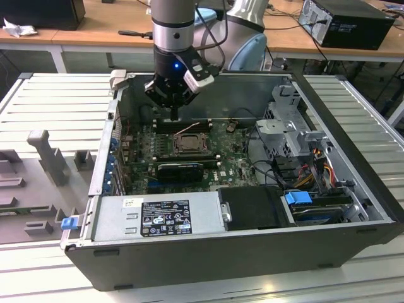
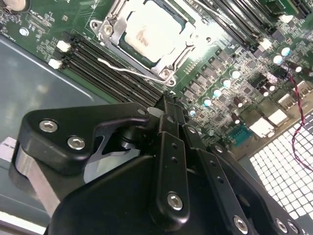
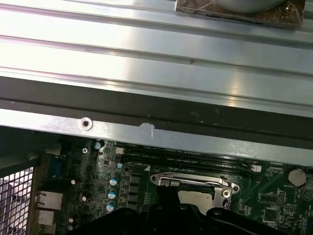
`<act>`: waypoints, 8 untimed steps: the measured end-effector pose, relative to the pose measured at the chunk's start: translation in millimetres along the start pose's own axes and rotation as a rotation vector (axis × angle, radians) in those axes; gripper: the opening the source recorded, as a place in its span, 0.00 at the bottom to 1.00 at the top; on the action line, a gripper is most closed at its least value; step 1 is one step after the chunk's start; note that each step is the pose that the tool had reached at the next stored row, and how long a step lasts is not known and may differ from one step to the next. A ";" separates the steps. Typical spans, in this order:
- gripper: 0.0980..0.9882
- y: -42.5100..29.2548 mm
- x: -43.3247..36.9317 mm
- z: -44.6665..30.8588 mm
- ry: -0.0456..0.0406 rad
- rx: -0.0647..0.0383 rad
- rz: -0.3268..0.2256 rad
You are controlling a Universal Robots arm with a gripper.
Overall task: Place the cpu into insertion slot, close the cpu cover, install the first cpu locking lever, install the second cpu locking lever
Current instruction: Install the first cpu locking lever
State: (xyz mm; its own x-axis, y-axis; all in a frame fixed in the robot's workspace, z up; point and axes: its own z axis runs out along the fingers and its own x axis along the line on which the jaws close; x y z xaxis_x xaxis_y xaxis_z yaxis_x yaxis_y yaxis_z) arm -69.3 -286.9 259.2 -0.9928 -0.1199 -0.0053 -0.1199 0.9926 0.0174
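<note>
The cpu point(image 2: 149, 33) lies pale and flat in the insertion slot point(image 1: 187, 144) on the green motherboard point(image 2: 230, 93). The silvery cpu cover point(image 2: 113, 30) is folded down around it, and the chip shows through its window. A thin wire locking lever point(image 2: 128, 71) runs along the socket's side next to the black memory slots; in the exterior view it looks lifted point(image 1: 190, 129). My gripper point(image 1: 173, 115) hangs just behind the socket over the memory slots, fingers point(image 2: 168, 110) together with nothing between them. In the first wrist view the socket point(image 3: 194, 184) sits just beyond my dark fingertips.
The open computer case's back wall point(image 1: 240, 95) stands close behind my gripper. A power supply point(image 1: 158, 218) lies along the front, and a drive cage point(image 1: 291, 126) with cables is at the exterior view's right. Black memory slots point(image 2: 105, 66) flank the socket.
</note>
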 end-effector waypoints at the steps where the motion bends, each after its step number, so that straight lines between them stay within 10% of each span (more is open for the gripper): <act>1: 0.01 -0.2 -1.4 0.0 0.0001 0.000 0.000; 8: 0.01 -1.5 -11.8 0.8 0.0006 0.000 0.000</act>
State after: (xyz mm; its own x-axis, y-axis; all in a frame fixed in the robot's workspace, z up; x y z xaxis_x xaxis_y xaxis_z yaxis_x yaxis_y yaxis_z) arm -57.3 -286.9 258.4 -0.9928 -0.1196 -0.0047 -0.1196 0.9927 0.0173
